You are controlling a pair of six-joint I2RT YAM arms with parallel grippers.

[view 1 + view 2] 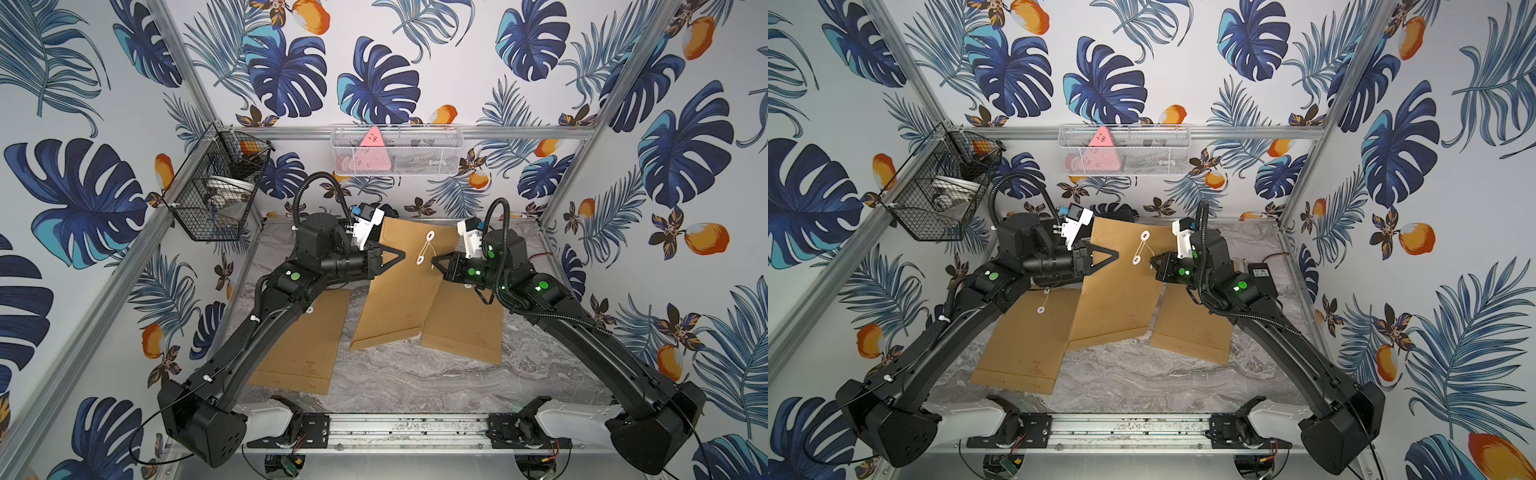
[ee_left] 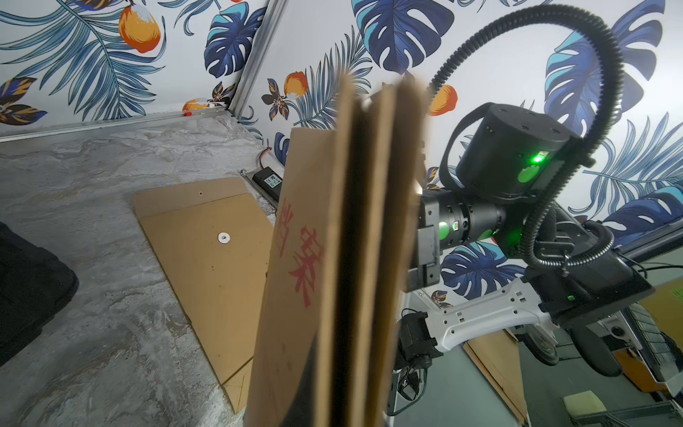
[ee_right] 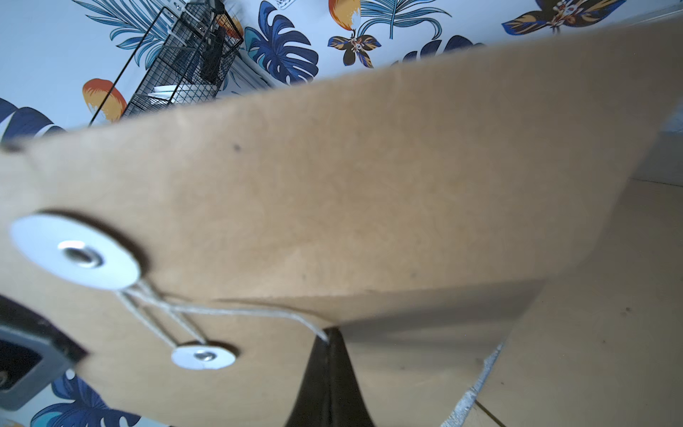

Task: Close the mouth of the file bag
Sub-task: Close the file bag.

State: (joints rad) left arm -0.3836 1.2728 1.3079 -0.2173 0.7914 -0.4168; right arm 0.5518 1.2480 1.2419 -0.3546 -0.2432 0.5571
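The grey marbled desk (image 1: 415, 374) carries three brown paper bags. The file bag (image 1: 399, 299) is in the middle of the desk, its mouth end toward the back edge and raised off the surface, its bottom end pointing at the desk's centre. A second bag (image 1: 299, 345) lies flat toward the front left corner, partly under the left arm. A third bag (image 1: 465, 324) lies flat toward the right edge, just beside the file bag.

The left gripper (image 1: 402, 252) is clenched on the file bag's left edge. The right gripper (image 1: 434, 262) is pinched tight on the string (image 3: 240, 312) at the bag's right side.

On the flap sits the upper disc (image 1: 429, 235), and below it the lower disc (image 1: 419, 260). The string runs between them and on to the right fingertips (image 3: 329, 347).
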